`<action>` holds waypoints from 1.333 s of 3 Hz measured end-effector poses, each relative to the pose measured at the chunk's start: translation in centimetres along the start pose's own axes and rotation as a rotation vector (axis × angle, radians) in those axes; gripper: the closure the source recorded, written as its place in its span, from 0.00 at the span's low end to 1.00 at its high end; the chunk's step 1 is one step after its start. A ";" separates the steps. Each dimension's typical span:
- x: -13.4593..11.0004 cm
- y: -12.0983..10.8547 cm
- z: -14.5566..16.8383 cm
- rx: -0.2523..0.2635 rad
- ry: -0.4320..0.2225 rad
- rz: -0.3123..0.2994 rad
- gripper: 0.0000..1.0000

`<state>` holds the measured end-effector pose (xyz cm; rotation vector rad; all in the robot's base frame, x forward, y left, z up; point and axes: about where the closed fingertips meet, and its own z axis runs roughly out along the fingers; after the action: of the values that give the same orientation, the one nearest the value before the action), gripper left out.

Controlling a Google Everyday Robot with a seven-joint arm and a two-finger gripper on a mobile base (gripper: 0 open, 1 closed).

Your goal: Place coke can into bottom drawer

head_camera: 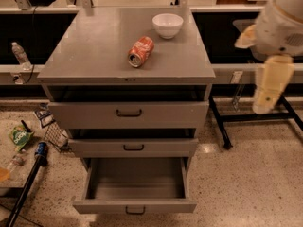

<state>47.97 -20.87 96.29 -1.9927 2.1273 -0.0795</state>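
Grey three-drawer cabinet (85, 56) stood centre frame. Arm (284, 22) sat at the right edge, cropped at top and side, well apart from the cabinet. Its cream gripper (267, 91) hung pointing down, higher than the cabinet top. Couldn't tell how far open it was, and nothing was visible in it. Bottom drawer (135, 206) was pulled out. White bowl (167, 25) sat at the rear of the cabinet top. Coke can (140, 51) lay on its side near the bowl; lettering unreadable.
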 end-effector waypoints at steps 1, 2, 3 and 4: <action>-3.7 -7.2 3.9 -0.046 -0.015 -0.236 0.00; -8.5 -12.1 6.5 -0.043 -0.074 -0.455 0.00; -13.3 -13.7 8.6 -0.057 -0.112 -0.640 0.00; -14.0 -14.6 8.9 -0.019 -0.121 -0.651 0.00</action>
<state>64.73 -7.15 92.23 -2.5398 1.3394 -0.0422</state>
